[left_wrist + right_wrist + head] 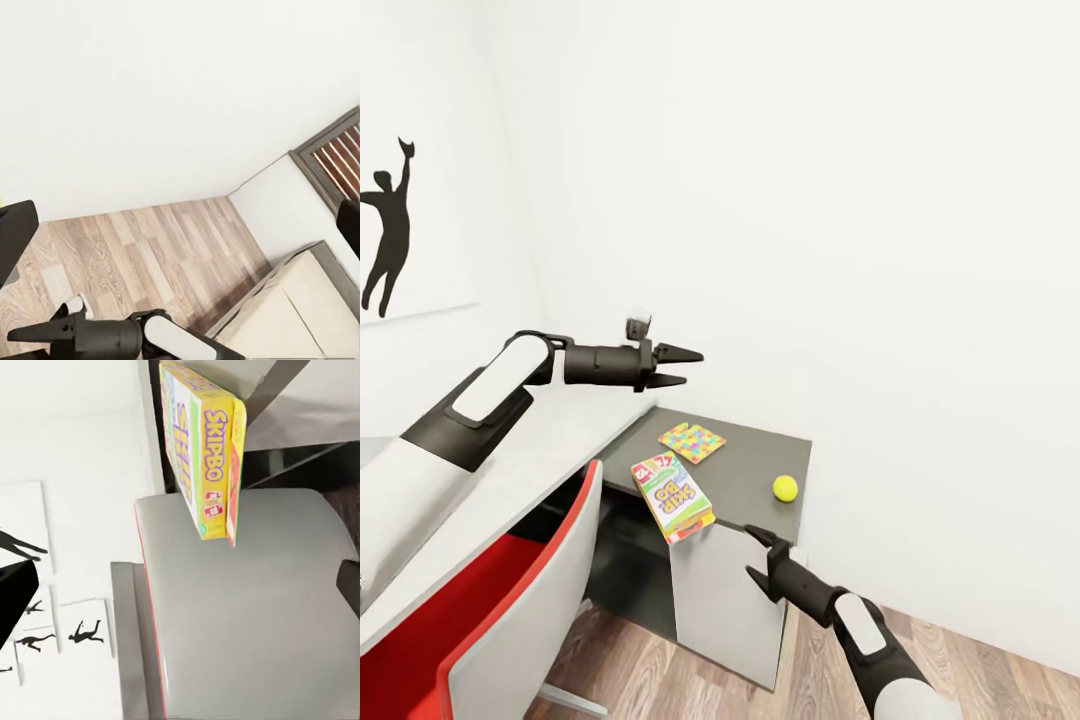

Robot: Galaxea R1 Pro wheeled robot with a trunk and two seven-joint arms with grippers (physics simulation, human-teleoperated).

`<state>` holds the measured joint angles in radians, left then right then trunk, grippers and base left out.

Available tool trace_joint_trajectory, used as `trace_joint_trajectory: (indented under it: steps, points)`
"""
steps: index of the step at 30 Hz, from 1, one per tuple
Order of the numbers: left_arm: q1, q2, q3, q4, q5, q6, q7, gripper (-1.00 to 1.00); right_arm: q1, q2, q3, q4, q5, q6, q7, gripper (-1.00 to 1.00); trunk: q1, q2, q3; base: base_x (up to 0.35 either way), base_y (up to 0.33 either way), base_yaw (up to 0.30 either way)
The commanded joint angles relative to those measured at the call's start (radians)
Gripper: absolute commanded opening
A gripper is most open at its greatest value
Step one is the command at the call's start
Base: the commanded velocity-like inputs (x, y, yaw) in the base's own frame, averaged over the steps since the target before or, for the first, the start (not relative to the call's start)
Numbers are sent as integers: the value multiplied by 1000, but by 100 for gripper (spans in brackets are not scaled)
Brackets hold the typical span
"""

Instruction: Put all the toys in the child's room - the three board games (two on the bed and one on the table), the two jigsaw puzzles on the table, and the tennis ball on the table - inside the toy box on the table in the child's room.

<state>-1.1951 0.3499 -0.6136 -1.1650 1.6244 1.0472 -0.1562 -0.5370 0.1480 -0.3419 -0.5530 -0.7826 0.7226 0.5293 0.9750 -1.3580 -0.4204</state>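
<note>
The SKIP-BO board game (673, 495) lies on the dark cabinet part of the table (752, 462), its near end jutting over the front edge. A multicolour jigsaw puzzle (692, 441) lies behind it, and the tennis ball (785, 488) rests to the right. My right gripper (759, 556) hangs open just below and in front of the cabinet edge, right of the game box; the right wrist view looks across at the SKIP-BO box (202, 457). My left gripper (682, 367) is open and empty in the air above the table's pale top (575, 430). The toy box is out of view.
A red-and-grey chair (510, 600) stands close against the table at the lower left. A black silhouette poster (385, 230) hangs on the left wall. Wood floor (660, 670) lies below the cabinet. In the left wrist view, the bed's corner (300, 315) meets the floor (150, 247).
</note>
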Motion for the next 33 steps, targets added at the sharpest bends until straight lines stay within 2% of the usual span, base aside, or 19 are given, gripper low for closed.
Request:
trace_joint_trajectory:
  steps: [1, 6, 17, 25, 32, 33]
  points:
    - [-1, 0, -3, 0, -8, 0, -10, 100, -1, 1, -4, 0, 1, 7, 11, 100, 4, -8, -4, 0, 0, 0]
    - [-1, -2, -12, -2, -8, 0, -10, 100, -12, -4, 6, -3, 2, 18, 42, 100, 23, -43, -20, 0, 0, 0]
    - [-1, 7, -19, -4, -9, 0, -10, 100, -18, -8, 10, -4, 5, 32, 63, 100, 65, -120, -55, 0, 0, 0]
    - [-1, 8, -17, -4, -9, 0, -10, 100, -18, -37, 9, -5, 3, 32, 75, 100, 96, -176, -80, 0, 0, 0]
    - [-1, 8, -16, -4, -9, 0, -10, 100, -19, -41, 10, -6, 4, 32, 77, 100, 123, -225, -102, 0, 0, 0]
    - [-1, 8, -15, -4, -9, 0, -11, 100, -21, -40, 29, -7, 6, 31, 79, 100, 127, -232, -105, 0, 0, 0]
